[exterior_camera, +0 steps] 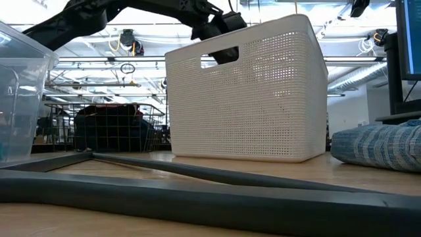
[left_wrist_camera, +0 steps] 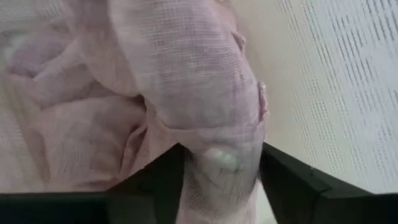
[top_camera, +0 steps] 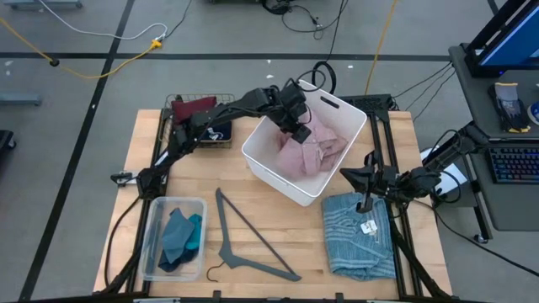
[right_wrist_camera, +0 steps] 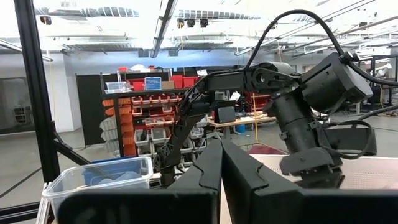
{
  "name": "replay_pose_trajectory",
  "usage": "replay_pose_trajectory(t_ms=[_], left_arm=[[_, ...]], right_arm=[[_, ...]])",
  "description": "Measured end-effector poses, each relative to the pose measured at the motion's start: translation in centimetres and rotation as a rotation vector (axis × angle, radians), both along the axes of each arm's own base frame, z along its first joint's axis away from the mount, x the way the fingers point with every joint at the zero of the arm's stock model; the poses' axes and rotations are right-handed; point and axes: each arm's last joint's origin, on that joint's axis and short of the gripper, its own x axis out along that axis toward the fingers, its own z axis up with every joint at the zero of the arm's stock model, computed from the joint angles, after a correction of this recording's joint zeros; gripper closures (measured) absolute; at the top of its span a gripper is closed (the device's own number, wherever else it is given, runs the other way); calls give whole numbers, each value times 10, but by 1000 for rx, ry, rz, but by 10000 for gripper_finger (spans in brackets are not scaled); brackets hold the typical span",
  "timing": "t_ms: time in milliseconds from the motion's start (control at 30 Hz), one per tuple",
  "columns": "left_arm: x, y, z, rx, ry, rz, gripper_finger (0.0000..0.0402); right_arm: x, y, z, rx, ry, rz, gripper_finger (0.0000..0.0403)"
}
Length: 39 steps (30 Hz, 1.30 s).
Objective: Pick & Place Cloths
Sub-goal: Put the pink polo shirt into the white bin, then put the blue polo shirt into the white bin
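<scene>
left end effector (top_camera: 299,128) hangs inside the white bin (top_camera: 349,114), fingers apart around the pink cloth (top_camera: 313,153); fabric could snag on a finger and lift back out. right end effector (top_camera: 368,178) waits, pinched together.

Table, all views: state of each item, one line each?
left gripper: over the white bin, fingers apart, pink cloth between them
right gripper: shut, empty, above the light-blue cloth
light-blue cloth: flat on table, tag up
teal cloths: in clear tub
hanger: flat on table
</scene>
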Motion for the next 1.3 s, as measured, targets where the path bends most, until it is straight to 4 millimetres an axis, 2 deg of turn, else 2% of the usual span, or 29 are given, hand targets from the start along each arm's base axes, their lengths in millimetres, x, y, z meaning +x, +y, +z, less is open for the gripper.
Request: replay_pose_trajectory(t_ms=[67,267,467,567,700,900,1067,1300], left_arm=[[-3,-1,4,-2,6,-2,182],[-19,-4,36,24,-36,11,135],[-45,-16,90,93,-140,69,127],[-58,-37,120,130,-215,34,136],[-78,-75,158,235,-299,-36,153],[-105,-133,198,373,-394,-110,176],[-125,-170,217,417,-450,-141,197],[-135,-215,225,494,-479,-226,250]], right_arm=[[0,0,0,1,-1,0,402],[0,0,1,4,-7,6,380],[-2,4,1,1,-6,32,345],[-5,8,0,-18,2,60,336],[-8,16,2,-58,24,101,337],[-10,36,18,-150,202,92,349],[-9,54,35,-144,303,140,354],[0,80,34,-67,421,271,368]])
